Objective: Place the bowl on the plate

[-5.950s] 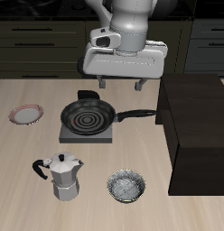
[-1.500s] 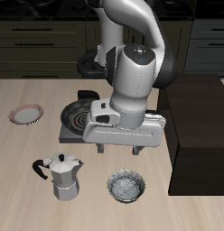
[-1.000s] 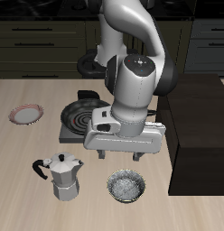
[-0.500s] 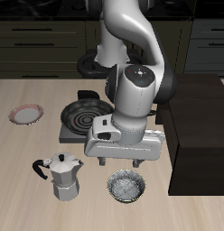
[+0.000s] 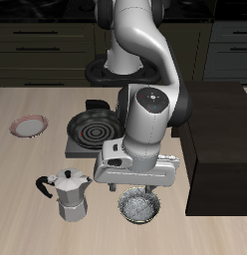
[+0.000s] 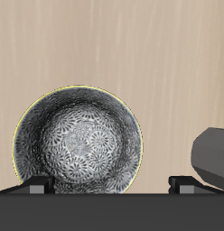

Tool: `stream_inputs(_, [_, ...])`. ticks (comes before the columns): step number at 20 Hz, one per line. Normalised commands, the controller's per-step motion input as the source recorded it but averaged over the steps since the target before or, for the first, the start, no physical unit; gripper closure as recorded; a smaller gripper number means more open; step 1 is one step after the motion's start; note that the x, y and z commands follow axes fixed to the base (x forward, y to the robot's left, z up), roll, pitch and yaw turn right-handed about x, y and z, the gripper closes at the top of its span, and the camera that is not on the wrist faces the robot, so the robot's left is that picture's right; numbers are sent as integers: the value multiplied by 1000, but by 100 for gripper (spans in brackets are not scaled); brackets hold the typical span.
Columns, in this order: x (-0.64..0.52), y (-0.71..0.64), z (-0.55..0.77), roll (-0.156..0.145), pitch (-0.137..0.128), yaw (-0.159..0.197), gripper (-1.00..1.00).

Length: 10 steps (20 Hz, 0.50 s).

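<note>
The bowl (image 5: 139,207), silvery-grey with a speckled patterned inside, sits near the table's front edge. My gripper (image 5: 138,190) hangs just above it, open, its fingers spread slightly narrower than the bowl. In the wrist view the bowl (image 6: 78,135) fills the lower left, and the two fingertips (image 6: 37,186) stand wide apart with nothing between them; the gripper (image 6: 109,185) holds nothing. The plate (image 5: 29,125), pink-rimmed with a white centre, lies far off at the table's side, level with the frying pan.
A black frying pan (image 5: 91,127) rests on a grey burner behind the arm. A metal moka pot (image 5: 68,194) stands close beside the bowl. A dark cabinet block (image 5: 220,144) rises on the bowl's other side.
Over the last seconds the arm has swung forward from above the pan and come down; the gripper now sits lower and closer over the bowl. The bowl and plate have not moved.
</note>
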Motion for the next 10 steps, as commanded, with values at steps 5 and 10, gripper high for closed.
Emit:
stream_inputs(5, [-16,-54,-229,-12,23,-1,-100])
stream_inputs(10, [-1,-89,-169,-16,22,-20,-100])
